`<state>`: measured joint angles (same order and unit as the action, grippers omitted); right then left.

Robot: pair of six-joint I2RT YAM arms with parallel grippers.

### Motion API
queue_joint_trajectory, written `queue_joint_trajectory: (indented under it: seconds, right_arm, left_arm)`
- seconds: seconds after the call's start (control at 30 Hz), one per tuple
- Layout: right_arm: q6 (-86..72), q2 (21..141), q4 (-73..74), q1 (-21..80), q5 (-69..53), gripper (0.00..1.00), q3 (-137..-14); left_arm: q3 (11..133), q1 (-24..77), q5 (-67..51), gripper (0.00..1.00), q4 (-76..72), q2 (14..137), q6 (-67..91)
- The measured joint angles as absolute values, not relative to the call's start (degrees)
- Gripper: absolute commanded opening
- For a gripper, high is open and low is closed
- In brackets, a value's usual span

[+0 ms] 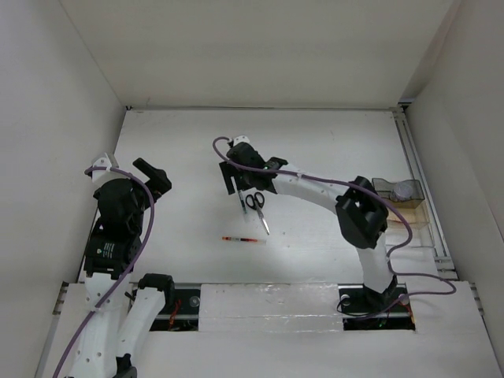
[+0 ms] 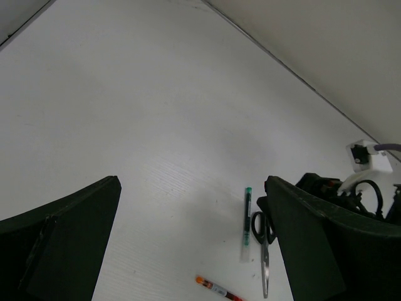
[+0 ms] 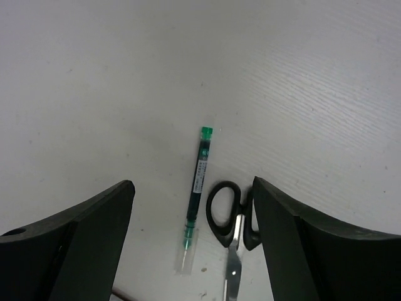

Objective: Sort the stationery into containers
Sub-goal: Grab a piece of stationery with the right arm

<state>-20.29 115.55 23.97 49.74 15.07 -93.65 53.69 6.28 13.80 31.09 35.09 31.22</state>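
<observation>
Right claw [image 3: 191, 185] gapes empty above green pen [image 3: 195, 188], scissors [image 3: 235, 226]; left claw [image 2: 192, 182] wide, empty. Red pen [image 1: 242, 239] unsorted; box [image 1: 382, 187] perhaps holds disc [image 1: 408, 189].

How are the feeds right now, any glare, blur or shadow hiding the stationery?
Top external: flat bright light, white table slightly washed out, thin red-and-dark pen yet legible. Right wrist: thin green pen and black-handled silver-bladed scissors sharp with soft shadows; its own jaws are dark, blurred wedges. Left wrist: same three items small but clear, jaws out of focus too.
</observation>
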Motion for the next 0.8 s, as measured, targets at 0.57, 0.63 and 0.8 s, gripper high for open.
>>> queue_joint_trajectory:
  seconds: [0.57,0.63,0.8]
  right_arm:
    - [-17.6,127.5,28.1,50.2,13.8,0.57,-100.7]
    - [-17.5,127.9,28.0,50.2,13.3,0.57,-100.7]
    - [-17.1,128.7,28.0,50.2,12.3,0.45,-100.8]
  left_arm:
    - [53.7,6.3,13.8,1.00,31.1,35.1,31.4]
    - [53.7,6.3,13.8,1.00,31.1,35.1,31.4]
    - [53.7,6.3,13.8,1.00,31.1,35.1,31.4]
